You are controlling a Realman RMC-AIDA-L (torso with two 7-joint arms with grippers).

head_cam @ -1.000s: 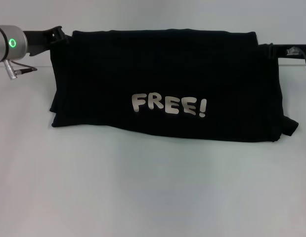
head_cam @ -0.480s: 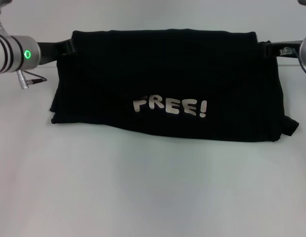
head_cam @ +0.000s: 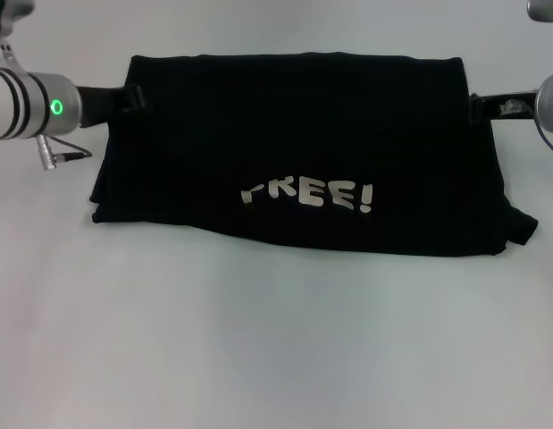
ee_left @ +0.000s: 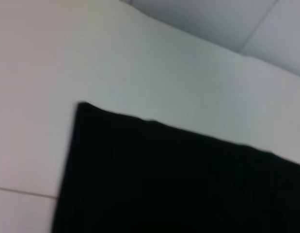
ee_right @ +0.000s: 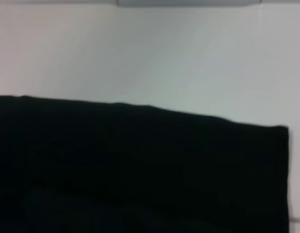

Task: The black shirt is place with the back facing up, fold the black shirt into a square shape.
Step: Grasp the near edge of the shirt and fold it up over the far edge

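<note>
The black shirt [head_cam: 298,143] lies folded into a wide band across the white table, with the white "FREE!" lettering [head_cam: 307,193] facing up and its top edge partly covered by an upper cloth layer. My left gripper [head_cam: 131,96] is at the shirt's left edge near the far corner, shut on the cloth. My right gripper [head_cam: 475,107] is at the right edge, shut on the cloth too. The fingertips are hidden in the black fabric. The left wrist view shows a shirt corner [ee_left: 154,174]; the right wrist view shows the shirt's edge [ee_right: 140,165].
The white table [head_cam: 276,349] stretches in front of the shirt. A sleeve tip [head_cam: 522,228] sticks out at the shirt's lower right. A wall edge shows behind the table in the wrist views.
Both grippers have moved toward the front of the table along the shirt's sides, drawing the upper layer forward. It now covers the tops of the "FREE!" letters.
</note>
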